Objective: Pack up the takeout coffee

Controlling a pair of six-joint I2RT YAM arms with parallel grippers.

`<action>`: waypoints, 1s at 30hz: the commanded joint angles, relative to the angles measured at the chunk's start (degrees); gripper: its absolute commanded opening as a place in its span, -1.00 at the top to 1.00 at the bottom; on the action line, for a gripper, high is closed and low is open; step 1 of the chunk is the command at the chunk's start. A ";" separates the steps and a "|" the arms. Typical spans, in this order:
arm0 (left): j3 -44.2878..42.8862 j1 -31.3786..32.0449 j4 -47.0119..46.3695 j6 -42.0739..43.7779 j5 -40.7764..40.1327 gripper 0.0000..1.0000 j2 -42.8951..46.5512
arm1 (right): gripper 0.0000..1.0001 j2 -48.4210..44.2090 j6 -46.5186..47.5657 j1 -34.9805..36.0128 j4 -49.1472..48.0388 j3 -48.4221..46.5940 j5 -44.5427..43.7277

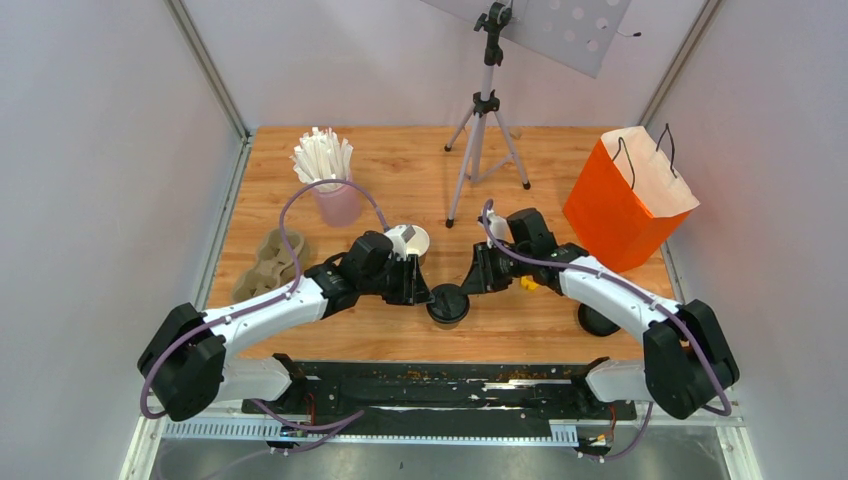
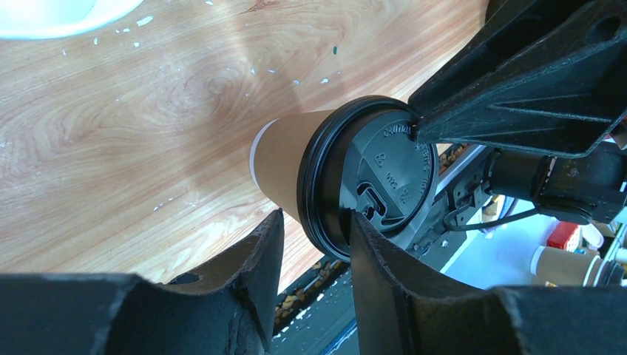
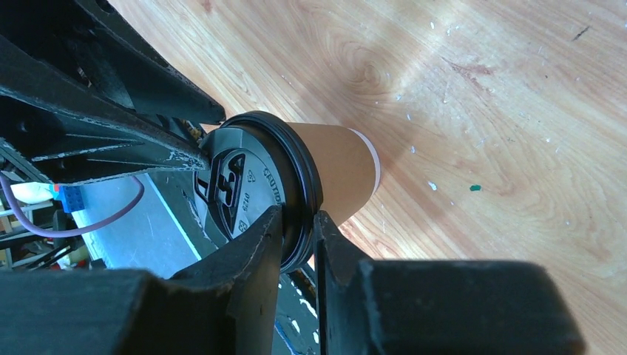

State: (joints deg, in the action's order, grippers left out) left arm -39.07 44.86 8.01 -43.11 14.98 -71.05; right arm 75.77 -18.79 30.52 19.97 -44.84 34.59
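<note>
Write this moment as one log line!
coffee cup: upright on table, black lid on | left fingers: around lid rim | right fingers: pinching lid rim

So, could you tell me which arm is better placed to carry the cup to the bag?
Right, I'd say. The bag stands on its side, and the right fingers pinch the lid rim. The left fingers only straddle it, and that arm would have to reach across.

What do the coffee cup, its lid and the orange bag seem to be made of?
Coffee cup: probably paper, matte kraft brown, white base band. Lid: black plastic, slight sheen, moulded lettering. Orange bag: seemingly paper, matte, stands stiffly, white inside.
</note>
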 commanded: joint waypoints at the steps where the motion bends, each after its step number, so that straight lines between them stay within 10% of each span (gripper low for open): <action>1: -0.05 -0.10 0.54 1.39 -1.64 0.11 -0.98 | 0.58 -0.77 -0.04 -0.40 -3.80 3.11 1.02; 19: 5.26 -0.04 -1.20 -0.35 -2.09 0.17 -1.13 | 0.59 -3.92 -6.60 -2.70 -24.38 20.97 2.67; 30: -2.16 -0.04 -1.05 0.00 0.91 -0.03 -0.41 | 0.25 -10.39 -2.09 -2.75 -3.40 2.84 -0.06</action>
State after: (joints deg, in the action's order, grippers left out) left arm -37.41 44.86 4.19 -44.49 15.94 -71.05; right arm 68.47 -24.56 27.49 6.59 -34.76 37.47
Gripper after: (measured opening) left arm 0.467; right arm 0.319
